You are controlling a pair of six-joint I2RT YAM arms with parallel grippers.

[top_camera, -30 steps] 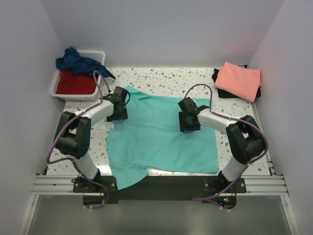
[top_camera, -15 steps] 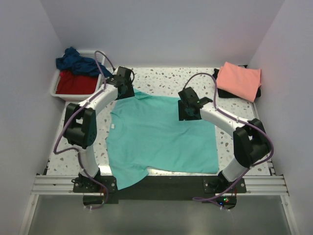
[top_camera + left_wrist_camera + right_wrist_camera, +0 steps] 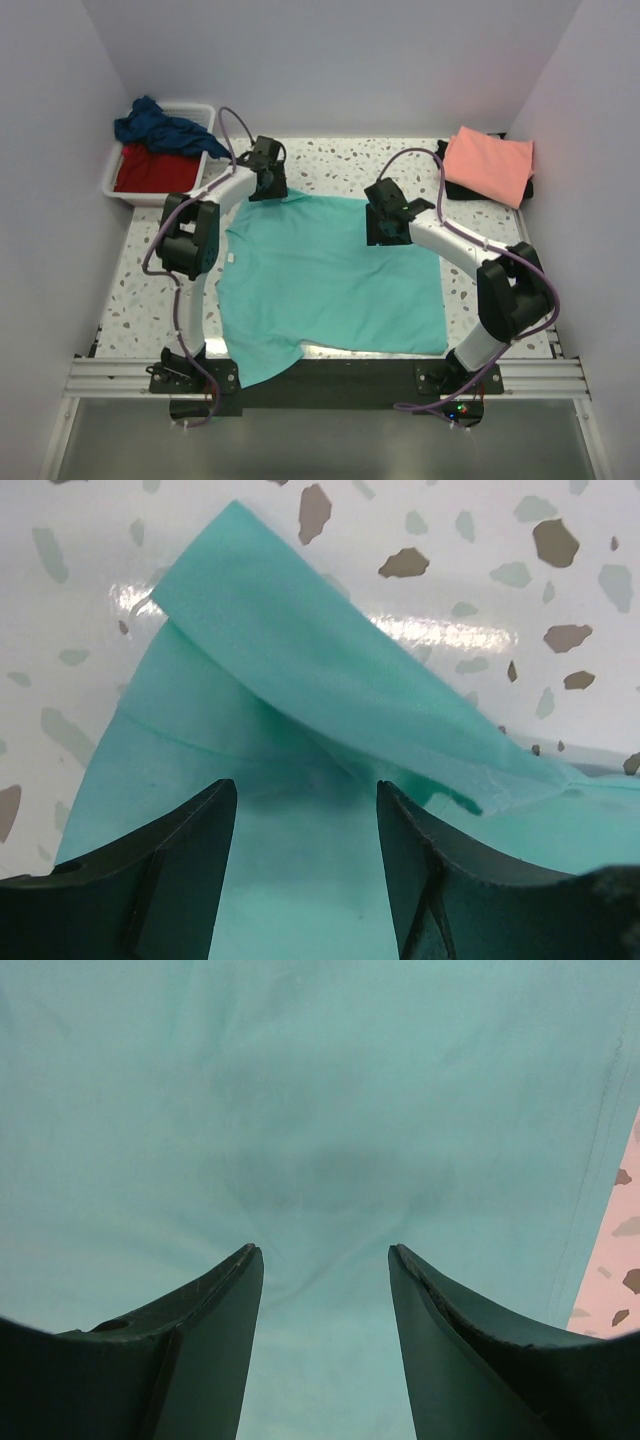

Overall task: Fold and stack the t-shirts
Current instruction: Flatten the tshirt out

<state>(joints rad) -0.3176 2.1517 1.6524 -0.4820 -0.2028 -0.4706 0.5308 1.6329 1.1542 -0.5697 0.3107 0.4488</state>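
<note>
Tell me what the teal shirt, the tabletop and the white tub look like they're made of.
Teal shirt: soft matte cloth, probably a knit; it lies limp, creased, with a stitched hem.
Tabletop: hard and glossy, white with dark flecks like terrazzo, perhaps laminate; it shows glare.
White tub: probably plastic, with a smooth thin rim.

**Teal shirt flat, both arms at its far edge**

Turquoise-teal t-shirt (image 3: pixel 330 275) lies spread mid-table (image 3: pixel 340 155), one sleeve lapping the 6 o'clock edge. Left gripper (image 3: pixel 270 185) sits at the shirt's 11 o'clock, by the far sleeve. Right gripper (image 3: pixel 385 228) is over its 1 o'clock corner. Contact is hard to judge from above. In the white tub (image 3: pixel 205 112) at 10 o'clock, the navy shirt (image 3: pixel 160 125) is draped over the red shirt (image 3: pixel 155 170). At 2 o'clock, the salmon-pink shirt (image 3: pixel 487 162) lies folded on the black shirt (image 3: pixel 441 155).
</note>
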